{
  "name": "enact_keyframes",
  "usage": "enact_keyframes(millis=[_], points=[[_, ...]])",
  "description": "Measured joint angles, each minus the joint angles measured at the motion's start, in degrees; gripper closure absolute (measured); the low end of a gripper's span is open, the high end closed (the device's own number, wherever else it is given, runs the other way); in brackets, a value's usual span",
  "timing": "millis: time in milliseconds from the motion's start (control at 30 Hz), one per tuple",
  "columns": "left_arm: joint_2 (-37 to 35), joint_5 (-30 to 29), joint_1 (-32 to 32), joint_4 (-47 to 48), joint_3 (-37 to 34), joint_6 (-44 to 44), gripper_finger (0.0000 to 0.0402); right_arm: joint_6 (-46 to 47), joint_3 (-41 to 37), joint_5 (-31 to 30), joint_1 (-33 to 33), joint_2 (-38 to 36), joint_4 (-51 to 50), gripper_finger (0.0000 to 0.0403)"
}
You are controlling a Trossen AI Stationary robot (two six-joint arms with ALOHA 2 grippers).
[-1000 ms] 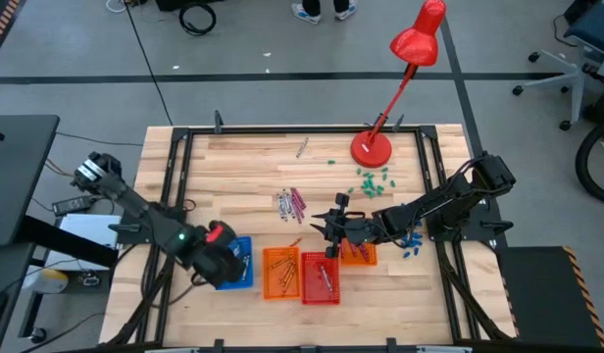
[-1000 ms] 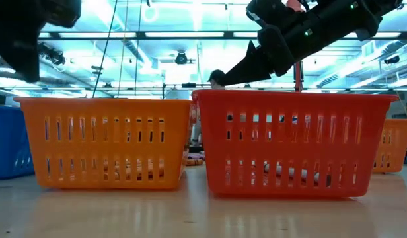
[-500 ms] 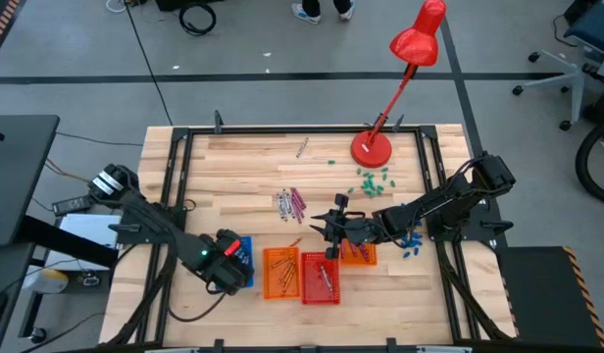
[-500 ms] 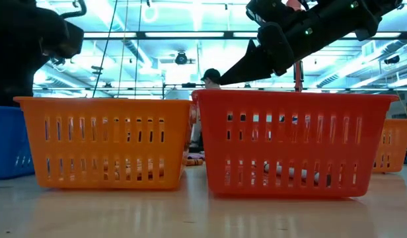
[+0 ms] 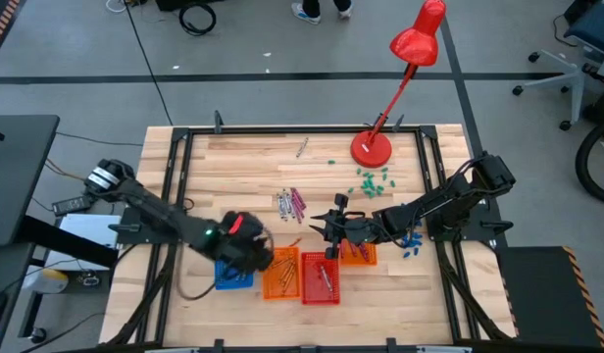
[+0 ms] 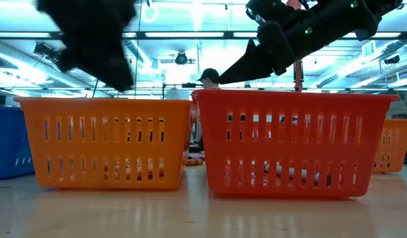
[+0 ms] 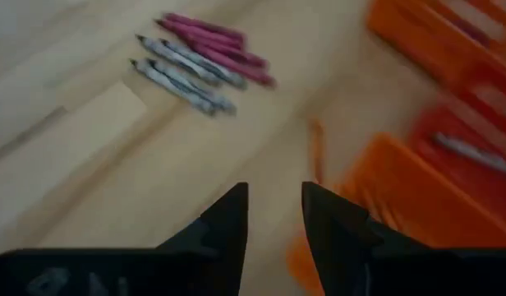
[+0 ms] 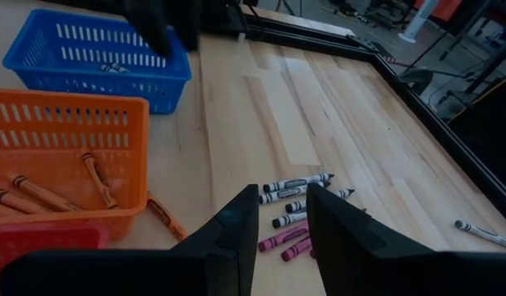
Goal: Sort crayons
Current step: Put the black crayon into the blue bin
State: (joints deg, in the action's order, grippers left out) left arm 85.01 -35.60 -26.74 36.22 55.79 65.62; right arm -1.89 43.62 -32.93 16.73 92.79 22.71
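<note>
Grey-white and magenta crayons [image 5: 290,203] lie in a small pile mid-table, also seen as crayons [image 7: 205,62] and crayons [image 8: 298,205]. One orange crayon [image 5: 294,241] lies just beyond the orange basket [image 5: 280,273]. My left gripper [image 7: 274,218] hangs open and empty over that basket's far left corner, beside the blue basket [image 5: 227,276]. My right gripper [image 8: 282,218] hovers open and empty above the far edge of the red basket [image 5: 321,277], pointing toward the pile. Orange crayons [image 8: 39,193] lie in the orange basket, a grey one [image 7: 471,154] in the red one.
A second orange basket [image 5: 359,253] stands under the right arm. A red desk lamp [image 5: 371,147] is at the far right, with teal-green bits [image 5: 373,179] before it and blue bits [image 5: 412,243] near the right edge. A lone crayon [image 5: 302,147] lies far back.
My left gripper has swung from above the blue basket toward the table's right edge, ending at the orange basket's far left corner, and has turned toward the crayon pile as it went. The right arm has kept still.
</note>
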Motion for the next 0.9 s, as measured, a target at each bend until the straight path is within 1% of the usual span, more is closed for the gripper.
enact_keyframes(millis=[67,133,200,400,500,600,900], points=[[1.14,0.30,3.86,-1.39,-0.17,-0.26,0.0274,-0.07,0.00,0.00,-0.02,0.00,0.10,0.0293],[2.60,2.18,7.86,-4.04,-0.12,-0.48,0.0274,-0.11,0.00,-0.04,-0.04,0.00,-0.07,0.0293],[3.90,3.15,11.63,-4.53,-0.17,-1.49,0.0273,-0.17,0.00,-0.02,-0.04,0.00,-0.05,0.0293],[7.00,5.64,19.67,-10.72,-0.11,-9.33,0.0273,-0.45,0.00,-0.02,-0.04,0.00,-0.46,0.0293],[9.21,7.46,21.89,-14.33,-0.12,-12.04,0.0273,-0.76,0.00,-0.04,-0.04,0.00,-0.66,0.0293],[11.79,8.24,23.07,-15.35,-0.11,-14.20,0.0273,-0.86,0.00,-0.04,-0.04,0.00,-0.81,0.0293],[18.07,8.23,25.11,-15.29,-0.15,-14.01,0.0273,-1.20,0.00,-0.09,-0.04,0.00,-1.59,0.0293]])
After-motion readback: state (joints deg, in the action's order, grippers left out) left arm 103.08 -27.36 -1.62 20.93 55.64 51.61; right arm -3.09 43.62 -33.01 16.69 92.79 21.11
